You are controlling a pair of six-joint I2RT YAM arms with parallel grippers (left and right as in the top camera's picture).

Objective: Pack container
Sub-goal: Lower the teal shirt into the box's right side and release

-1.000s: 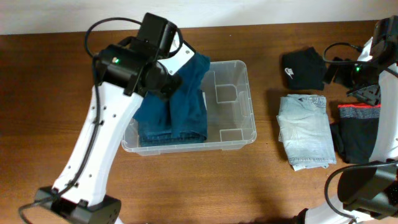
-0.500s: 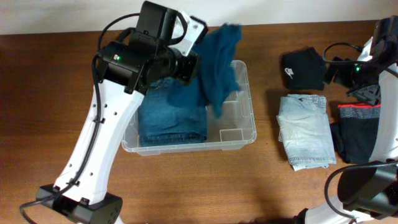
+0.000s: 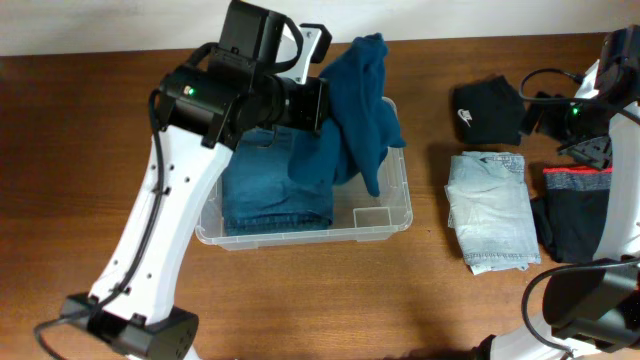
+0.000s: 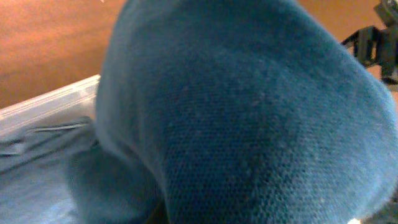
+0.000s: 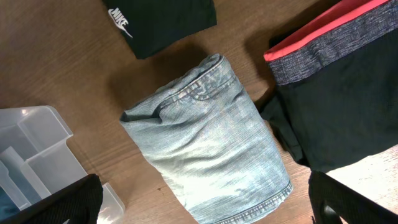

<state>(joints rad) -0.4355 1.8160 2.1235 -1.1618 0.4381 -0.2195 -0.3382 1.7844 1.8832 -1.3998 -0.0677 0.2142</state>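
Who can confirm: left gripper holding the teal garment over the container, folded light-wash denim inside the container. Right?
One error. The light-wash denim is not inside the container. It lies folded on the table to the container's right, as the overhead view shows. The rest holds: the left gripper holds the teal garment over the container.

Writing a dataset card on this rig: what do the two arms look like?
Left arm: white links, black joint housings, a green light, a black cable looping over it. Right arm: white and black too, black cables, green light, black fingers.
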